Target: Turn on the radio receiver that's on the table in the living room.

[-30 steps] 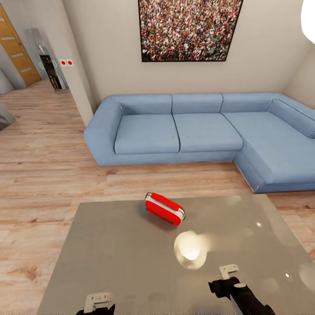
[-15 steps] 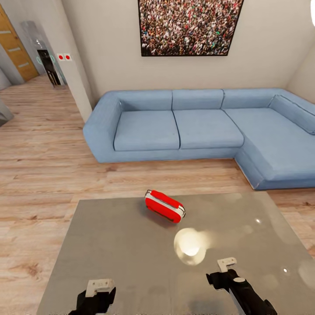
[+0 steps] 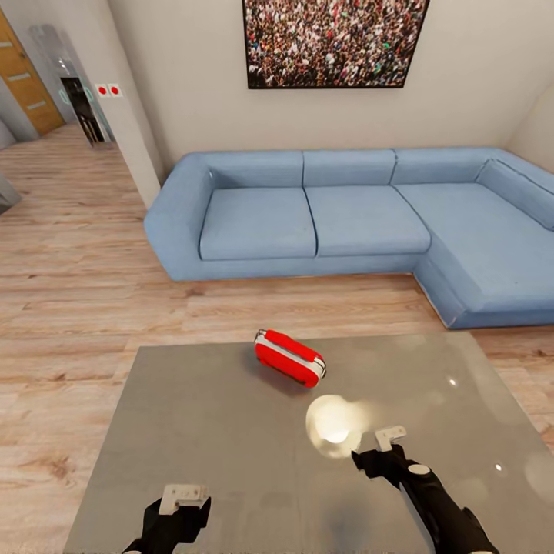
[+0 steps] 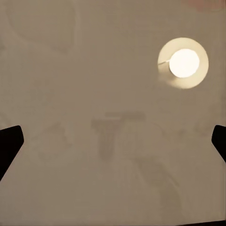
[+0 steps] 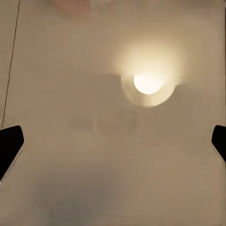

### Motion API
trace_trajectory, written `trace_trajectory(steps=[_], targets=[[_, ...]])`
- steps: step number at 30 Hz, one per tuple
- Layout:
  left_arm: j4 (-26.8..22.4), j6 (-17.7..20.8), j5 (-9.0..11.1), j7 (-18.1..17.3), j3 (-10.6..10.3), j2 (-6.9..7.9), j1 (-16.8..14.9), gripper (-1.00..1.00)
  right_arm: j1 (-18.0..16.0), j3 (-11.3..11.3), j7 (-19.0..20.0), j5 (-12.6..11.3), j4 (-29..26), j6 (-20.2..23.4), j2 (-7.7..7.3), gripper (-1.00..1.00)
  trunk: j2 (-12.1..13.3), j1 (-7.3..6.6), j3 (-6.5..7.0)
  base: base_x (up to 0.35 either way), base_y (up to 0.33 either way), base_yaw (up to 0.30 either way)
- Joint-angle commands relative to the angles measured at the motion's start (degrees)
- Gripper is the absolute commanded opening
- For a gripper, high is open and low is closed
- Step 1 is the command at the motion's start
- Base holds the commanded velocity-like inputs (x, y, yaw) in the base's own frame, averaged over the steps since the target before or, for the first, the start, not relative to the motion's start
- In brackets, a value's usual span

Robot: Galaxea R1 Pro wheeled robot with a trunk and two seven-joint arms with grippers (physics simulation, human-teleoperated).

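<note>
Left hand (image 3: 183, 496) and right hand (image 3: 389, 438) forward, fingers spread wide

One radio receiver (image 3: 290, 358), one table (image 3: 192, 431), one sofa (image 3: 346, 223) (L-shaped), one picture (image 3: 335, 42)

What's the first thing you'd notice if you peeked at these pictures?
A bright red radio receiver lies on the far part of the glossy grey table, near a round glowing lamp reflection. Beyond the table stands a big blue L-shaped sofa, with a framed crowd picture on the wall above it.
</note>
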Motion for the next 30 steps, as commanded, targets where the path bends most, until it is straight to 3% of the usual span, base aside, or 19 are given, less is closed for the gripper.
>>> trace_trajectory(steps=[1,30], targets=[[0.0,0.0,0.0,0.0,0.0,0.00,0.0,1.00,0.0,0.0,0.7,0.0,-1.2,0.1,0.01,1.00,0.0,0.00,-0.10,0.000,0.000,0.000],[-0.1,-0.6,0.1,0.0,0.0,0.16,0.0,1.00,0.0,-0.1,1.4,-0.2,-1.9,0.3,0.02,1.00,0.0,0.00,-2.81,0.000,0.000,0.000]])
